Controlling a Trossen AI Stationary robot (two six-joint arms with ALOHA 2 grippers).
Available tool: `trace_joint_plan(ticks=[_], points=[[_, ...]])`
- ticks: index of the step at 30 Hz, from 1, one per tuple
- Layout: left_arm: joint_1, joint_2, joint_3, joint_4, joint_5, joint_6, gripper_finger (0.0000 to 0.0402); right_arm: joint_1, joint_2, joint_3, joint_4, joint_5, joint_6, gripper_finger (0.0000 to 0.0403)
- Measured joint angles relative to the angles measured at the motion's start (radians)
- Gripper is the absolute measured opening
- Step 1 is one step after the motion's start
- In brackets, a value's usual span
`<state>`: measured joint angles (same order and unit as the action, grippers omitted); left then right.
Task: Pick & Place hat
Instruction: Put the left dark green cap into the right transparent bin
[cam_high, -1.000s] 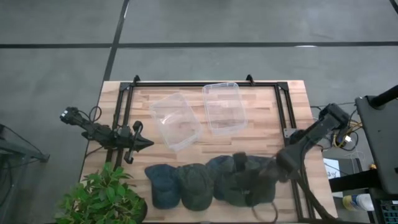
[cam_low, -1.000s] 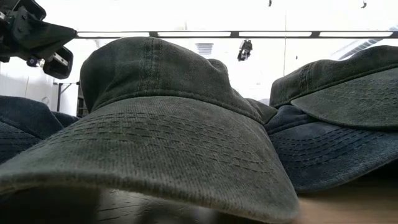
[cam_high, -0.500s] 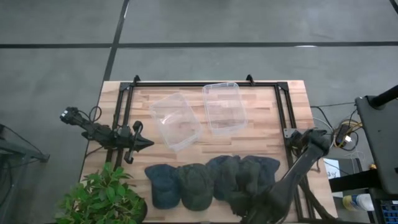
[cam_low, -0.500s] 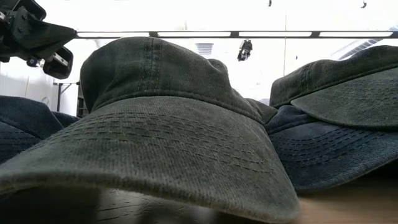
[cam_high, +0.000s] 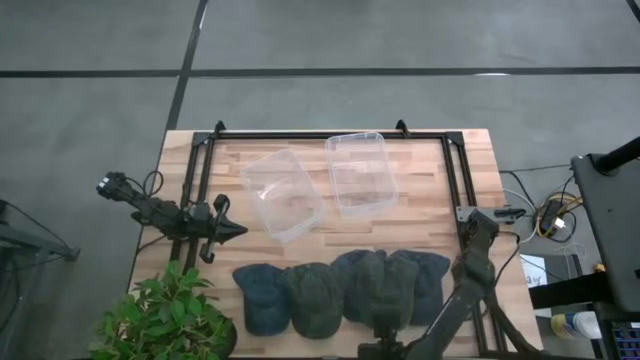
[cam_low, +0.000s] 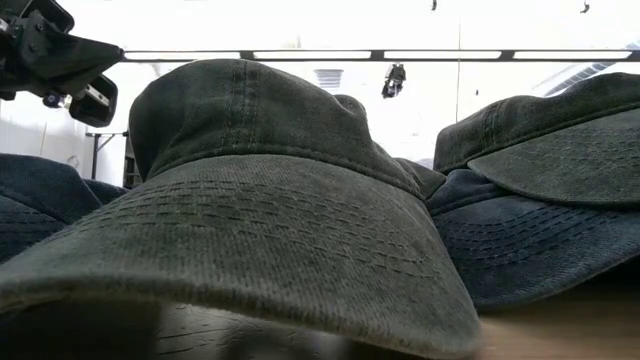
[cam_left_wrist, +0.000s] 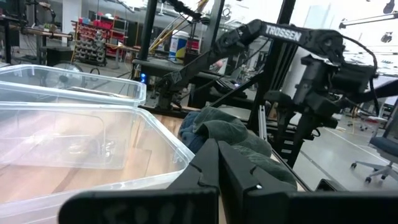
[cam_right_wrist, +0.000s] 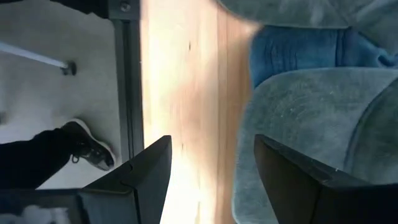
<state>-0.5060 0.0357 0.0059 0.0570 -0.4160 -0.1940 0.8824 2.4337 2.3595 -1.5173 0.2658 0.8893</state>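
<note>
Several washed-cotton caps lie in a row along the table's near edge, brims on the wood: a blue cap (cam_high: 262, 297), a green cap (cam_high: 314, 298), and overlapping green and blue caps (cam_high: 392, 283). The green cap (cam_low: 270, 190) fills the low view. My right gripper (cam_right_wrist: 211, 144) is open at the near edge (cam_high: 386, 346), above bare wood, with a grey-green cap's brim (cam_right_wrist: 305, 124) beside one finger. My left gripper (cam_high: 236, 231) waits shut at the table's left, its fingers (cam_left_wrist: 217, 163) pointing toward the caps.
Two clear plastic containers (cam_high: 283, 195) (cam_high: 360, 172) sit at the table's middle and far side. A potted plant (cam_high: 165, 318) stands at the near left corner. A black frame rail (cam_high: 468, 215) borders the table. A person's shoe (cam_right_wrist: 84, 146) shows on the floor beyond the edge.
My right arm has swung from above the right-hand caps toward the table's near edge, carrying its gripper past the caps to the edge. The caps lie as they did before.
</note>
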Motion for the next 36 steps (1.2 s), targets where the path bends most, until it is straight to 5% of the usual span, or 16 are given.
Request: trace_joint_plan(ticks=[7, 13, 36], points=[[0.000, 0.002, 0.000, 0.008, 0.000, 0.000, 0.0000, 0.013, 0.011, -0.065, -0.027, -0.053, 0.092, 0.0223], [0.000, 0.002, 0.000, 0.012, 0.000, 0.000, 0.0000, 0.015, 0.010, -0.049, -0.024, 0.029, 0.143, 0.0213], [0.000, 0.002, 0.000, 0.015, 0.000, 0.000, 0.0000, 0.030, 0.029, -0.137, -0.054, 0.108, 0.049, 0.0209]])
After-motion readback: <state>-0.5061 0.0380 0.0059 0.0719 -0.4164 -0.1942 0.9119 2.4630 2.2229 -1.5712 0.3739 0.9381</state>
